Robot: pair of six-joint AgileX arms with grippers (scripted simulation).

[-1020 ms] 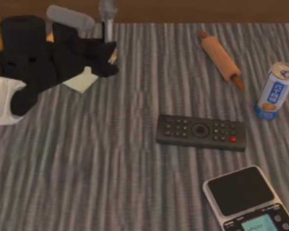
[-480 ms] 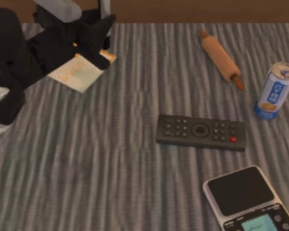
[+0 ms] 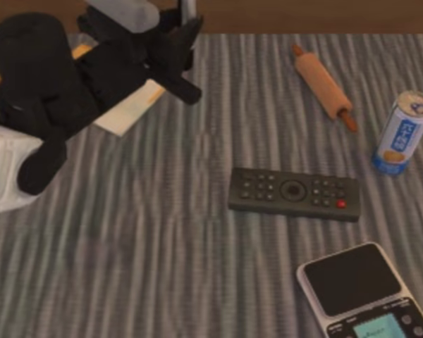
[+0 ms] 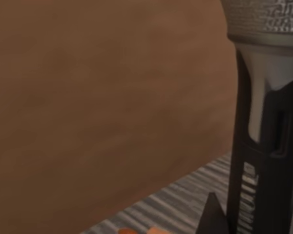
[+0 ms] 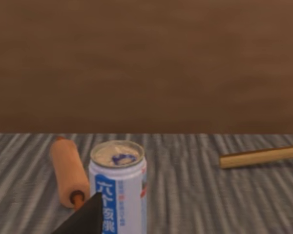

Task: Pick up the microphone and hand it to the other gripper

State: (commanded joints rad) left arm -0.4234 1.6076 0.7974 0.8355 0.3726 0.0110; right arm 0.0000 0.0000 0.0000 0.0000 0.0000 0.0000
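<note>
My left gripper (image 3: 185,51) is at the table's back left corner, shut on the microphone. In the top view only the mic's pale grey top (image 3: 189,8) shows, at the picture's upper edge above the black fingers. The left wrist view has the microphone very close: silver mesh head (image 4: 266,19) on a black handle (image 4: 263,165), held upright off the table, with one pointed fingertip (image 4: 212,217) beside the handle. My right gripper (image 5: 85,219) is outside the top view. Only a black wedge of it shows in the right wrist view, in front of a can.
A flat black remote (image 3: 294,192) lies mid-table. A wooden rolling pin (image 3: 323,84) and a blue-and-white can (image 3: 403,132) are at the back right. A white scale with a black top (image 3: 363,289) is at the front right. A pale card (image 3: 130,109) lies under the left arm.
My left arm has swung right along the table's back edge with the microphone still in its grip. Nothing else on the table has moved.
</note>
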